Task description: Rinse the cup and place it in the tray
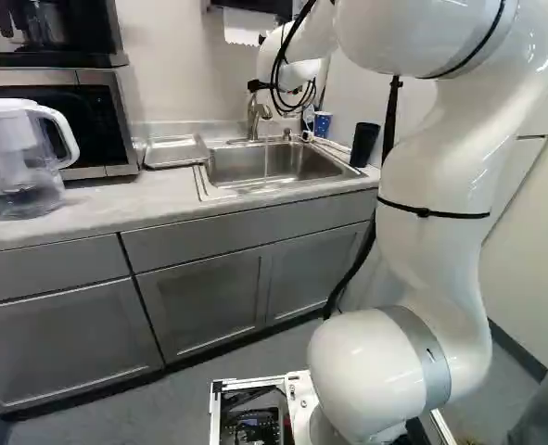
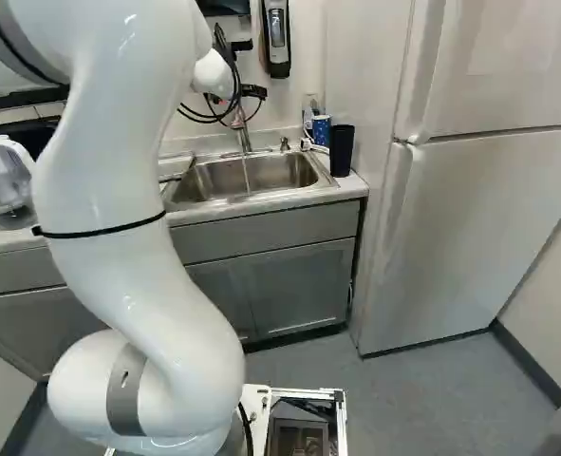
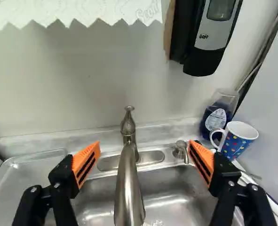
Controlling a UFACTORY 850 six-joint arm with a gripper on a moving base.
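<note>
nearest, the white arm [image 1: 436, 185] is reached out over the worktop [image 1: 88, 215], seemingly so that the tap can be met from the front. the gripper [image 3: 145, 146] is spread wide, with nothing pinched between its orange pads [image 3: 86, 161]; the tap [image 3: 128, 188] is seen between them, and whether it is touched cannot be told. such a wide, level approach would suit a grasp on the tap's lever [image 3: 128, 123], which is stood upright behind the spout.

below, the sink [image 2: 247, 178] is crossed by a thin stream falling from the tap, so water for rinsing appears to be supplied. beside the sink, the tray [image 1: 175, 151] is laid flat, close enough for a short transfer; no cup is seen in it.

farther back, the blue, spotted cup [image 3: 238, 140] is set at the sink's rear corner, near the soap bottle [image 3: 218, 114] and, in the right base view, beside a dark tumbler [image 2: 343, 150]. it is taken to be the one meant, though the tumbler cannot be ruled out. its long axis is roughly upright, mouth up, and its handle is pointed toward the tap, where it could be reached by the gripper. whether it has been rinsed cannot be judged. a knock to the bottle should be guarded against.
</note>
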